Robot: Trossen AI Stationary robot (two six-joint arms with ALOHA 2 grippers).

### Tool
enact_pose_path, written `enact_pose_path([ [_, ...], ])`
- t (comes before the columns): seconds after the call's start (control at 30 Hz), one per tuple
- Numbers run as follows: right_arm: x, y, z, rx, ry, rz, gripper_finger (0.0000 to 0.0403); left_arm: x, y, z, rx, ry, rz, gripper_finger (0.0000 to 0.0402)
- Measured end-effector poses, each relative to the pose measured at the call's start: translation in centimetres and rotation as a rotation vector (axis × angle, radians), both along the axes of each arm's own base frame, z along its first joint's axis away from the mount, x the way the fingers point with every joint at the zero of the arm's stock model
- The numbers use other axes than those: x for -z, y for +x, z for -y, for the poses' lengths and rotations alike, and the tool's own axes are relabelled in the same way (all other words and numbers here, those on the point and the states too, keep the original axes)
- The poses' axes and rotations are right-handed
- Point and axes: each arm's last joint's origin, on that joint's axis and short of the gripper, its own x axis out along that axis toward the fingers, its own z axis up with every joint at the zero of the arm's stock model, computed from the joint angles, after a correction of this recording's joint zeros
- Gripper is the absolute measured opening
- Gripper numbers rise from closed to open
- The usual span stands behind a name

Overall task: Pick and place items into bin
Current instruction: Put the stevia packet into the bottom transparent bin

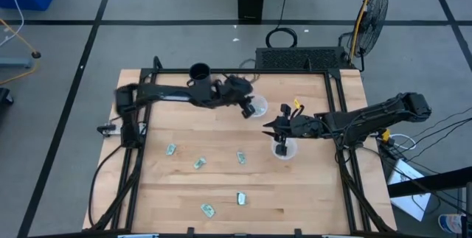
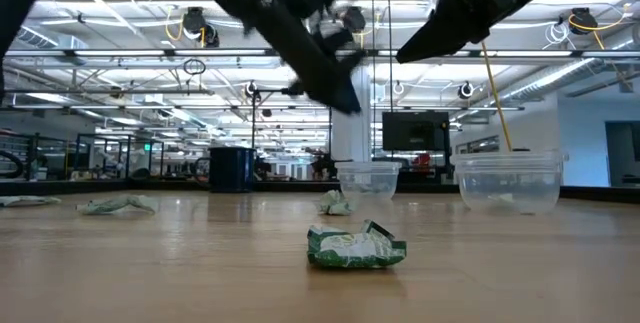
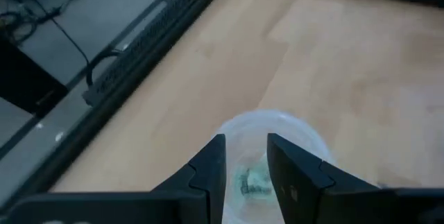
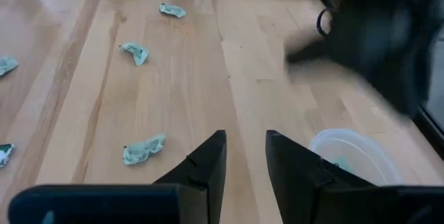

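Note:
Several small green-and-white packets lie flat on the wooden table: point(image 1: 170, 149), point(image 1: 199, 163), point(image 1: 241, 157), point(image 1: 240, 198), point(image 1: 208, 210); the nearest packet point(image 2: 355, 248) fills the low view's foreground. My left gripper point(image 1: 251, 107) point(image 3: 246, 158) hovers open above a clear plastic cup point(image 1: 257, 107) point(image 3: 270, 148) with a packet point(image 3: 253, 182) lying inside it. My right gripper point(image 1: 271, 127) point(image 4: 246, 154) is open and empty in the air, beside a second clear cup point(image 1: 284, 149) point(image 4: 354, 156) that also holds something green.
A black mug point(image 1: 199, 71) stands near the table's far edge, by the left arm. A black frame point(image 1: 335, 105) borders the table. Both clear cups point(image 2: 368, 181) point(image 2: 507, 181) stand upright on the right half. My left arm shows as a dark blur point(image 4: 388, 37) in the right wrist view.

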Motion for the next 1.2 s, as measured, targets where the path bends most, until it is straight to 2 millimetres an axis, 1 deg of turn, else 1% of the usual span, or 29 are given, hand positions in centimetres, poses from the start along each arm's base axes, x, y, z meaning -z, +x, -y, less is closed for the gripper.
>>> enact_pose_path([
  [0.1,0.1,-0.1,-0.3,-0.022,-0.010,-0.013,0.0094,-4.6,-2.7,1.2,0.035,-0.008,0.023,0.0113],
  [0.17,0.1,0.0,-0.6,-0.088,-0.015,-0.013,0.0094,-7.4,-4.6,2.3,0.056,-0.005,0.052,0.0113],
  [0.23,0.6,0.5,-0.8,-0.156,-0.013,0.031,0.0097,-9.7,-6.7,3.2,0.076,0.008,0.070,0.0113],
  [0.3,1.5,1.3,-1.2,-0.222,-0.009,0.088,0.0104,-11.8,-8.6,4.0,0.091,0.028,0.102,0.0113],
  [0.37,2.6,2.5,-1.5,-0.290,0.008,0.108,0.0116,-13.8,-10.4,4.7,0.100,0.041,0.155,0.0113],
  [0.5,5.4,5.0,-1.7,-0.315,0.020,0.015,0.0157,-16.3,-13.2,5.9,0.116,0.042,0.237,0.0113],
  [0.53,6.1,5.6,-1.8,-0.311,0.018,-0.010,0.0167,-16.7,-13.8,6.2,0.122,0.041,0.240,0.0113],
  [0.6,6.9,7.0,-1.9,-0.300,0.013,-0.043,0.0186,-17.2,-14.5,6.6,0.132,0.044,0.260,0.0113],
  [0.67,7.7,8.3,-2.2,-0.292,0.028,-0.073,0.0198,-17.4,-15.2,6.9,0.139,0.041,0.248,0.0113],
  [0.77,9.1,10.0,-2.5,-0.253,0.084,-0.163,0.0204,-17.3,-15.3,7.2,0.152,0.035,0.229,0.0113],
  [0.87,10.0,11.3,-2.6,-0.195,0.112,-0.262,0.0200,-16.9,-15.3,7.4,0.159,0.027,0.197,0.0113],
  [0.93,10.5,11.6,-2.5,-0.150,0.086,-0.315,0.0194,-16.6,-15.0,7.4,0.159,0.022,0.174,0.0113],
  [1.03,10.9,11.9,-2.4,-0.106,0.060,-0.334,0.0185,-16.0,-14.8,7.3,0.158,0.015,0.138,0.0113],
  [1.13,10.9,12.0,-2.0,-0.089,0.099,-0.332,0.0176,-16.1,-14.5,7.3,0.157,0.016,0.156,0.0113],
  [1.2,11.0,12.0,-1.7,-0.073,0.130,-0.344,0.0169,-15.9,-14.4,7.3,0.157,0.013,0.136,0.0113],
])
